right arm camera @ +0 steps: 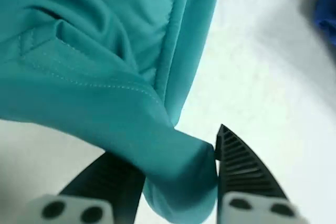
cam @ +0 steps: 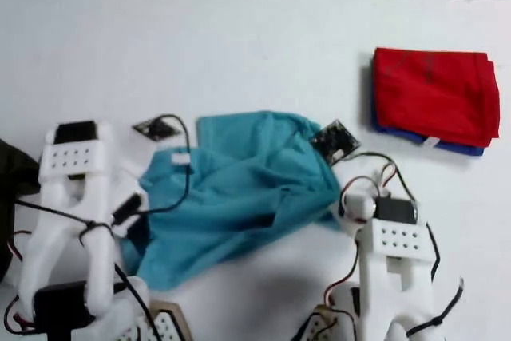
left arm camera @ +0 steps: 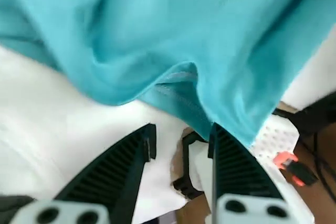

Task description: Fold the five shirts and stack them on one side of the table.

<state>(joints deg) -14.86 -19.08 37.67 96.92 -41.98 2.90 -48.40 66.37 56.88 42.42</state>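
Teal shirt (cam: 239,189) lies crumpled at middle of white tabletop (cam: 239,37), between two arms. Left tool (left arm camera: 181,142) open, jaws apart just under shirt hem, one finger touching cloth. Right tool (right arm camera: 170,150) clamped on bunched fold of teal shirt. Red shirt (cam: 435,93) folded, lying on folded blue shirt (cam: 459,148) at right side of tabletop, apart from teal shirt.

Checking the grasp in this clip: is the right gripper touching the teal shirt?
Touching. In the right wrist view, a bunched fold of the teal shirt fills the gap of the right gripper and presses against both fingers.
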